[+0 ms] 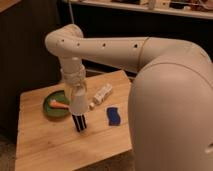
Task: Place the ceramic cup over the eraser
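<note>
In the camera view, the white arm [110, 47] reaches down over the wooden table [45, 145], and its gripper [77, 97] is clenched on the ceramic cup [79, 104], holding it mouth-down directly above the striped eraser [80, 123], whose top the cup's rim just meets or overlaps. From the eraser, the green bowl [52, 109] holding an orange piece [59, 104] lies at about ten o'clock, a white oblong thing [102, 94] at about one o'clock, and the flat blue piece [113, 116] at about three o'clock.

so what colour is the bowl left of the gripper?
Green bowl, seen in the camera view; the gripper holds the ceramic cup beside it.
</note>
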Available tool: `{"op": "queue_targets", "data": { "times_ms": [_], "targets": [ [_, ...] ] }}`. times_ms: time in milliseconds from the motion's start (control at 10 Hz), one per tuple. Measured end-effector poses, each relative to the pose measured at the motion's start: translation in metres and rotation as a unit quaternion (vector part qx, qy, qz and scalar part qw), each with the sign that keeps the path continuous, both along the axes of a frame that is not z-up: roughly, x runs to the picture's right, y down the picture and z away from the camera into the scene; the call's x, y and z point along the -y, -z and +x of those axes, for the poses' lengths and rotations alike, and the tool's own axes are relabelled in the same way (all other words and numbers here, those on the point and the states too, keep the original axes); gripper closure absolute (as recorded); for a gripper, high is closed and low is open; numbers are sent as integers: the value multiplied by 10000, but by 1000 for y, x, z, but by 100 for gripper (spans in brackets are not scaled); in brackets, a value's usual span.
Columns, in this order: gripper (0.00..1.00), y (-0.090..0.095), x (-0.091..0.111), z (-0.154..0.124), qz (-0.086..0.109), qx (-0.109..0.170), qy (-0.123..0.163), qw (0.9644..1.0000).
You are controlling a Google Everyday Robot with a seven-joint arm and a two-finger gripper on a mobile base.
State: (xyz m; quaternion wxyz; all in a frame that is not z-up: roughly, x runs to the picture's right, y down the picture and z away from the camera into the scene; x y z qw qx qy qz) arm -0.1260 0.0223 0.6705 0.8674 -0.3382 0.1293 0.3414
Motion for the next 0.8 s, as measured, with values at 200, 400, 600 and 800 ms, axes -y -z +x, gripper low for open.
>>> {"op": "queue_targets", "data": {
  "times_ms": [200,400,600,800],
  "targets": [
    [100,-28,-28,-2,-111,95,-83,9999],
    [100,-37,-40,-2,-202,155,-141,9996],
    [100,-38,-44,-5,-224,189,-142,9995],
    [100,-40,-57,-13,-228,190,-38,9996]
  ]
}}
